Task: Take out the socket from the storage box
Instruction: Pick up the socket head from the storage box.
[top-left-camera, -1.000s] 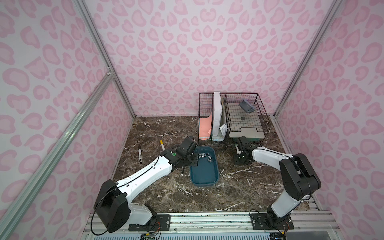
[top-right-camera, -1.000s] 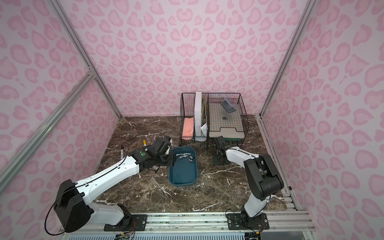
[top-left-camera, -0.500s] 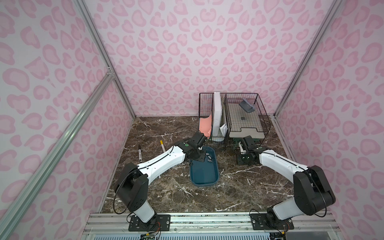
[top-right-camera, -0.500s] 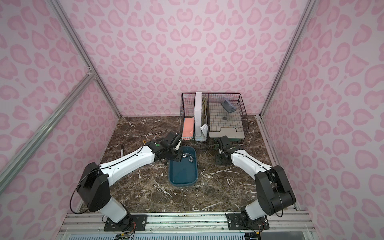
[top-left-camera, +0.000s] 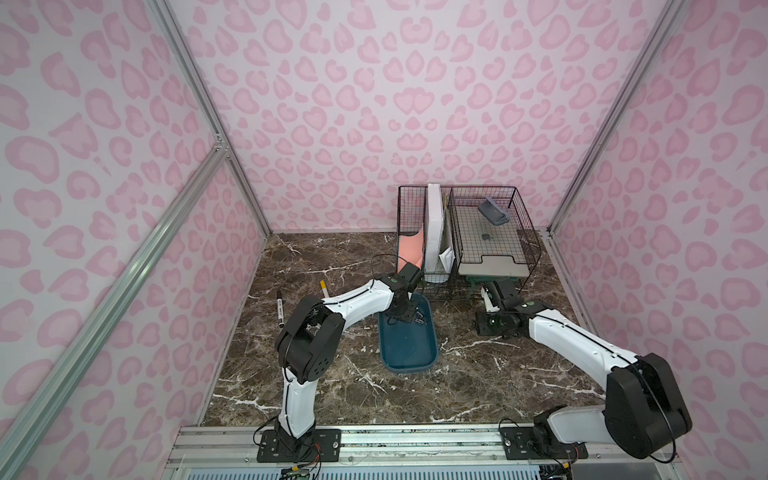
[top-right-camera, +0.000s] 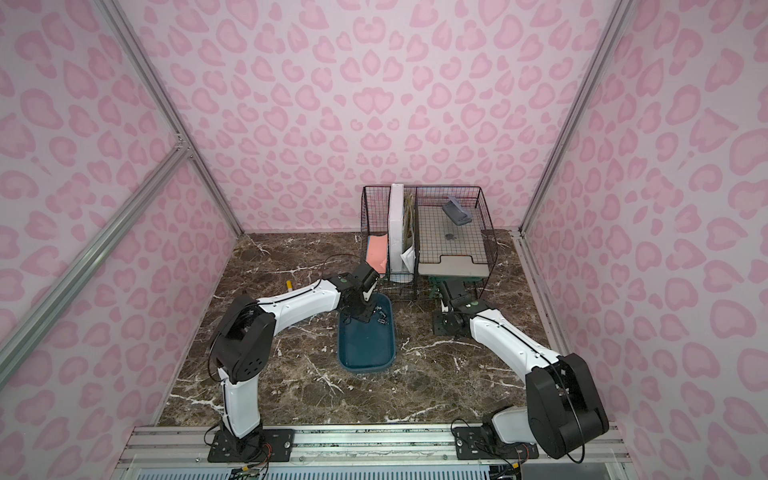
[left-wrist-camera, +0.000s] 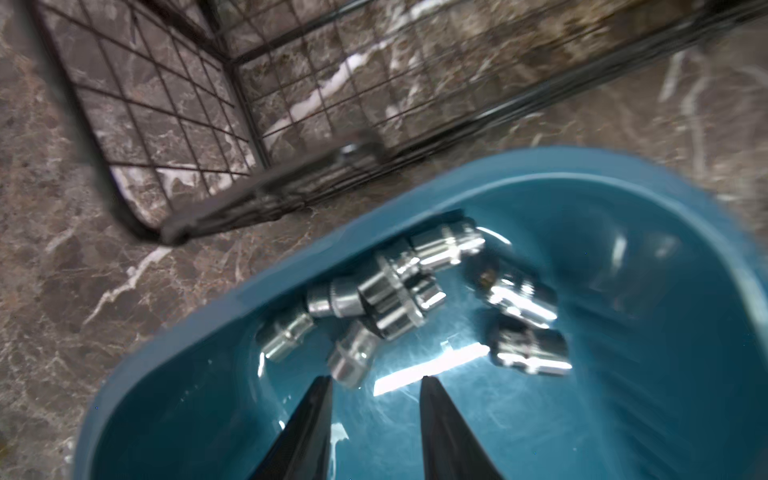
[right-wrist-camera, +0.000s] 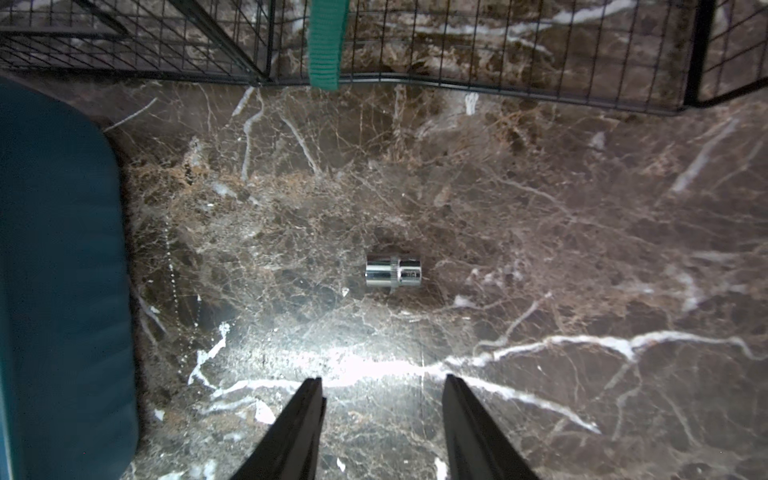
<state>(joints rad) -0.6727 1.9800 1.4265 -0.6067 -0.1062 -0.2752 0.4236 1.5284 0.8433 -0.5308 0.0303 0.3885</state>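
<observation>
The dark teal storage box (top-left-camera: 409, 347) (top-right-camera: 365, 347) lies mid-table, its far end close to the wire basket. Several shiny steel sockets (left-wrist-camera: 395, 291) (top-left-camera: 419, 319) are heaped at that far end. My left gripper (left-wrist-camera: 376, 378) (top-left-camera: 398, 318) reaches down into the box just short of the heap, open, with nothing between its fingers; the nearest socket (left-wrist-camera: 353, 357) lies just off its fingertips. One more socket (right-wrist-camera: 392, 272) lies on its side on the marble to the right of the box (right-wrist-camera: 62, 249). My right gripper (right-wrist-camera: 383, 378) hovers over the marble short of that socket, open and empty.
A black wire-mesh basket organiser (top-left-camera: 465, 232) stands at the back with a pink folder, a white binder and a grey tray. A green strap (right-wrist-camera: 326, 45) hangs at its front. A black marker (top-left-camera: 279, 309) and a yellow-capped pen (top-left-camera: 323, 286) lie on the left of the marble table.
My left gripper swung from beside the box's left rim to over and then down into its far end, jaws narrowing a little. The right gripper shifted only slightly near the basket.
</observation>
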